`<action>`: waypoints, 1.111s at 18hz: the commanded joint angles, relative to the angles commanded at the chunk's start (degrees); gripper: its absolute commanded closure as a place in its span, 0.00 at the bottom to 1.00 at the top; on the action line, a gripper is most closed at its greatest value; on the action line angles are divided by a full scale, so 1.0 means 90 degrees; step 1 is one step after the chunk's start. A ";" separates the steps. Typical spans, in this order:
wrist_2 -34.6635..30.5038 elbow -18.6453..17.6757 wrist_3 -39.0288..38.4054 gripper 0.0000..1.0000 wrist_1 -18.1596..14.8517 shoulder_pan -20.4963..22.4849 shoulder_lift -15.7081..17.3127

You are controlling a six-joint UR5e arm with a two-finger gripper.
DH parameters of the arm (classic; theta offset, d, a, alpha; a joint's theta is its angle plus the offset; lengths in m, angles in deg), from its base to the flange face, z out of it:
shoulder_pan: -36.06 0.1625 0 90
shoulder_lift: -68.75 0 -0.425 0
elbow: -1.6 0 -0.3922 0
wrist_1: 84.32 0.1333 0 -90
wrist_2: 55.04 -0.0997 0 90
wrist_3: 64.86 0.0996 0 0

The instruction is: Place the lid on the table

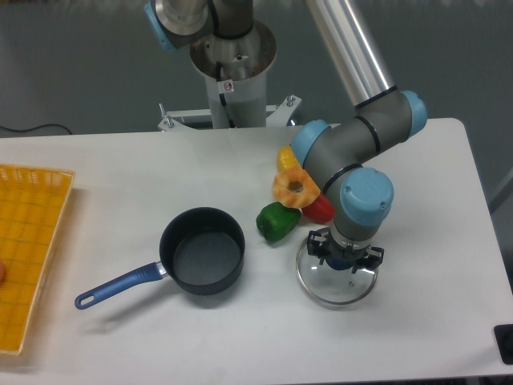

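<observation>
The lid (337, 282), clear glass with a thin metal rim, lies flat on the white table (120, 168) at the right of centre. Its dark blue knob (341, 261) shows partly under my wrist. My gripper (346, 255) points straight down over the lid's middle. Its fingers (315, 245) are spread apart on either side of the knob, so it looks open. The wrist hides the fingertips' contact with the knob.
A dark saucepan (202, 250) with a blue handle (116, 287) stands left of the lid. A green pepper (276, 221), a red pepper (321, 210) and yellow and orange toy food (293, 186) lie just behind the lid. A yellow mesh tray (28, 249) sits at the left edge.
</observation>
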 joint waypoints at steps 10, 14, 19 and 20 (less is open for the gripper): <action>0.0000 -0.0039 -0.0098 0.47 0.0000 -0.0020 0.0000; 0.0000 -0.0078 -0.0117 0.47 0.0000 -0.0049 0.0000; 0.0000 -0.0107 -0.0127 0.47 0.0000 -0.0059 0.0000; 0.0000 -0.0117 -0.0127 0.47 0.0000 -0.0059 0.0000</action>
